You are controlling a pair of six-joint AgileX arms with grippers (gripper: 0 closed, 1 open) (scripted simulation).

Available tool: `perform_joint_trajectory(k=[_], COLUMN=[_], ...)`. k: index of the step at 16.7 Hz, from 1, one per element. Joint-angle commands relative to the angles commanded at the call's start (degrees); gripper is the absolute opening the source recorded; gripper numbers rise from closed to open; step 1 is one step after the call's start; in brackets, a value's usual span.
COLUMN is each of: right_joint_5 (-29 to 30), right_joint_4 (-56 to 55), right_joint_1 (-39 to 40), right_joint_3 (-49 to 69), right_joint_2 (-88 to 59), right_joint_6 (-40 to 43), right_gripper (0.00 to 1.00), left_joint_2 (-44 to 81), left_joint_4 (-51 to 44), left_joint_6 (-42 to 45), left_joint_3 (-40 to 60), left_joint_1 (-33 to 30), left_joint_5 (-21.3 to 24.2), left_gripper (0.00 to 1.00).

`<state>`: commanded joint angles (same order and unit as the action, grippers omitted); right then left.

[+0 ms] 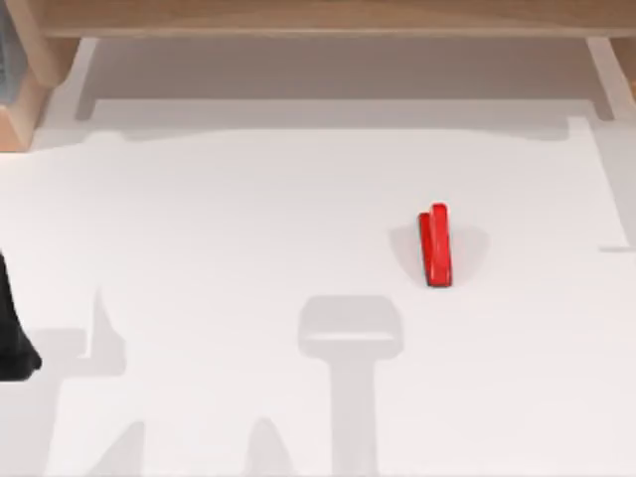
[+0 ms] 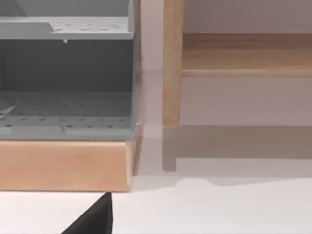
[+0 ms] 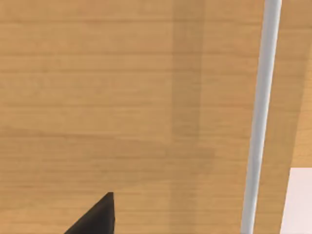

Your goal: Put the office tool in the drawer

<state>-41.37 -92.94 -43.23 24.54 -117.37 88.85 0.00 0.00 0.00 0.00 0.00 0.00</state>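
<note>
White surface (image 1: 248, 229) spreads across the top view, with a wooden frame (image 1: 318, 18) running along its far edge and a pale recess below that frame. On the right half of the surface lies the red stapler (image 1: 435, 245), lengthwise toward the far edge, its raised upper arm on top, well apart from the wooden frame and from everything else.

At the left edge of the top view a dark part of my left arm (image 1: 12, 338) juts in; whether its pincer is open or closed I cannot tell. The left wrist view looks at a grey perforated tray unit (image 2: 66, 78) seated in a wooden base (image 2: 63, 165), beside a wooden post (image 2: 172, 63) and a wooden rail behind it.

The right wrist view faces a wooden panel (image 3: 122, 97) crossed by a pale grey bar (image 3: 260, 117); the right pincer's state I likewise cannot tell.
</note>
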Motion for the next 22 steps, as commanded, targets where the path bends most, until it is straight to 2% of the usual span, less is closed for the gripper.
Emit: perform_joint_trajectory(k=[5, 10, 14, 17, 22], right_joint_5=[-3.87, -7.15, -5.43, -2.71, 2.63], right_joint_4=[-1.78, 0.99, 9.84, 20.53, 42.15], right_joint_1=[5.7, 21.58, 36.1, 45.28, 53.62], right_joint_3=[-2.3, -1.0, 2.83, 4.72, 10.16], right_joint_2=[2.32, 4.63, 3.64, 2.58, 2.37], right_joint_6=[-2.13, -11.64, -24.81, -36.71, -56.88], right_gripper=[1.0, 1.0, 1.0, 1.0, 1.0], left_joint_2=[0.0, 0.0, 0.0, 0.0, 0.0], left_joint_4=[0.0, 0.0, 0.0, 0.0, 0.0], left_joint_6=[0.0, 0.0, 0.0, 0.0, 0.0], left_joint_3=[0.0, 0.0, 0.0, 0.0, 0.0], left_joint_1=[0.0, 0.0, 0.0, 0.0, 0.0], left_joint_5=[0.0, 0.0, 0.0, 0.0, 0.0], left_gripper=[1.0, 1.0, 1.0, 1.0, 1.0])
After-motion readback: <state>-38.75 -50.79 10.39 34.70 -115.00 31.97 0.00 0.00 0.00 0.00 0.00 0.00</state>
